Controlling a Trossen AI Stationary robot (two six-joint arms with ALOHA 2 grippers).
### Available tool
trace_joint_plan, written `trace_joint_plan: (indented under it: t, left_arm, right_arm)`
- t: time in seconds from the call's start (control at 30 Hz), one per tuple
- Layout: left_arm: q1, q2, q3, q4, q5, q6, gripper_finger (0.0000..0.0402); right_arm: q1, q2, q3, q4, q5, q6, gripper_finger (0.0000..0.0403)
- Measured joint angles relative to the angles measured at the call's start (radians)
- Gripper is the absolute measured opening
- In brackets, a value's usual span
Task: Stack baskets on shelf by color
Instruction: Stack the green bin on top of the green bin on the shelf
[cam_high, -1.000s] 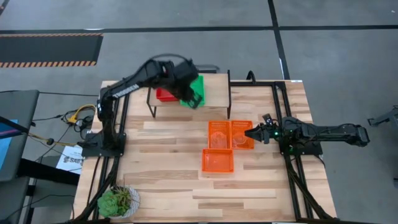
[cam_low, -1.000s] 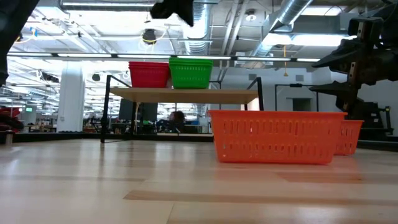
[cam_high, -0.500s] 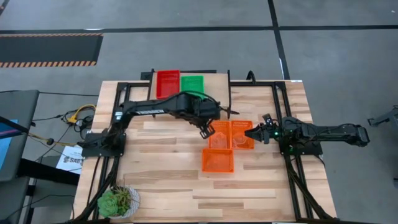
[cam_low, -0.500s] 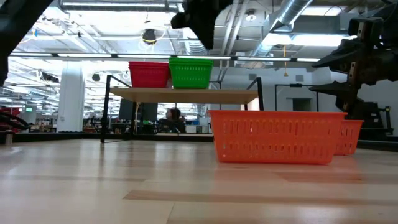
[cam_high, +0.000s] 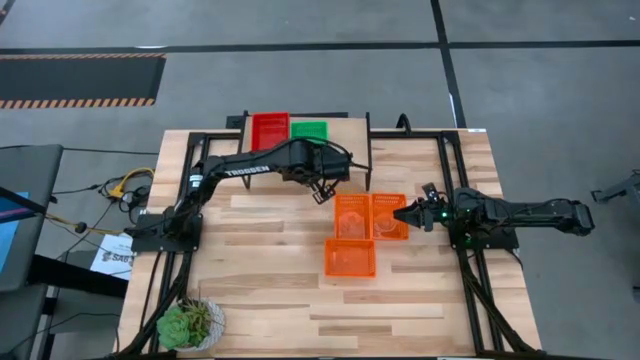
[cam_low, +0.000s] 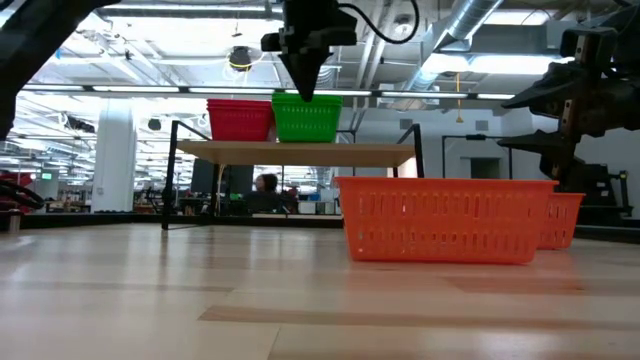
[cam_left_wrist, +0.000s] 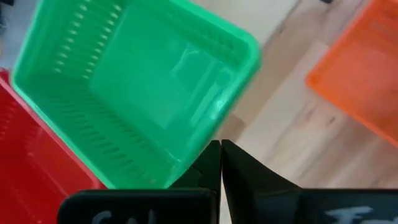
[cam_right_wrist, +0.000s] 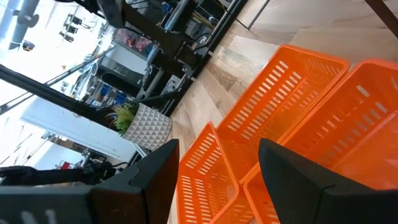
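Left end effector (cam_high: 322, 192) (shut, empty) hangs above shelf (cam_high: 350, 138).

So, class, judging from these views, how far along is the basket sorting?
Done: the red stack and green stack sit on the shelf. In hand: nothing; the left gripper is shut and empty, the right gripper open. Left: three orange baskets on the table.

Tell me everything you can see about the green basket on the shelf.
The green basket is a shallow rectangular tray of slotted plastic mesh, upright with nothing in it, and looks like a nested stack. It sits on the shelf with the light wooden top, right beside the red basket. The left tool, shut, hangs above its near edge without touching it.
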Motion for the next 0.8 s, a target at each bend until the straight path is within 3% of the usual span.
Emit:
trace_joint_plan:
  t: [0.8]
  left_arm:
    - [0.056, 0.0, 0.0, -0.002, -0.032, 0.035, 0.0]
  right_arm:
    - [0.0, 0.0, 0.0, 0.0, -0.052, 0.0, 0.0244]
